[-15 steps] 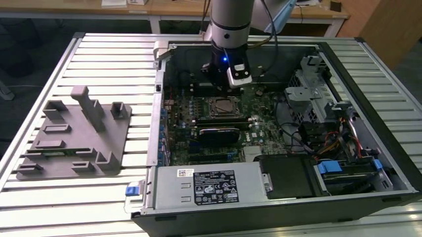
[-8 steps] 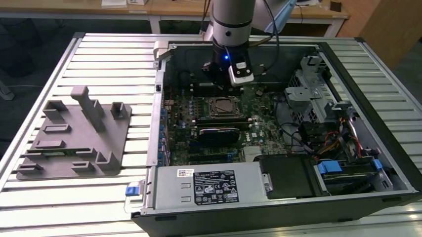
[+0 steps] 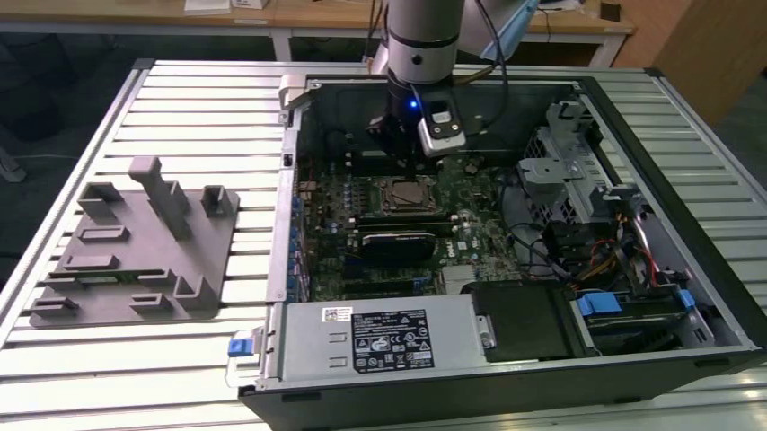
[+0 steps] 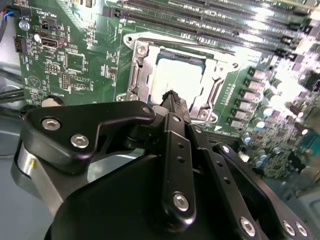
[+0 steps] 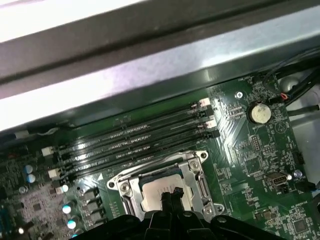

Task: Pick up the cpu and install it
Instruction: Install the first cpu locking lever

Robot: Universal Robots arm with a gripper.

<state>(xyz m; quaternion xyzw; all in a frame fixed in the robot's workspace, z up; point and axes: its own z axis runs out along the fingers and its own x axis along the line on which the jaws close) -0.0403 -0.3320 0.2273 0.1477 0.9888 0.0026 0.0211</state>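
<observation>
The cpu [image 4: 177, 80] has a smooth, pale metal top with a soft sheen, seated within a bright, polished metal socket frame [image 4: 137, 70] on a glossy green motherboard [image 4: 75, 55]. The tool [image 4: 172, 97] is matt black with shiny screw heads. The tabletop [image 3: 204, 99] is ribbed, brushed metal; the holder blocks [image 3: 138, 247] at nine o'clock look like matt grey plastic.

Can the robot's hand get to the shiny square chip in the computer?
Probably yes. The hand hangs right over the cpu, which sits in its open socket frame on the motherboard. Nothing lies between them in both wrist views.
</observation>
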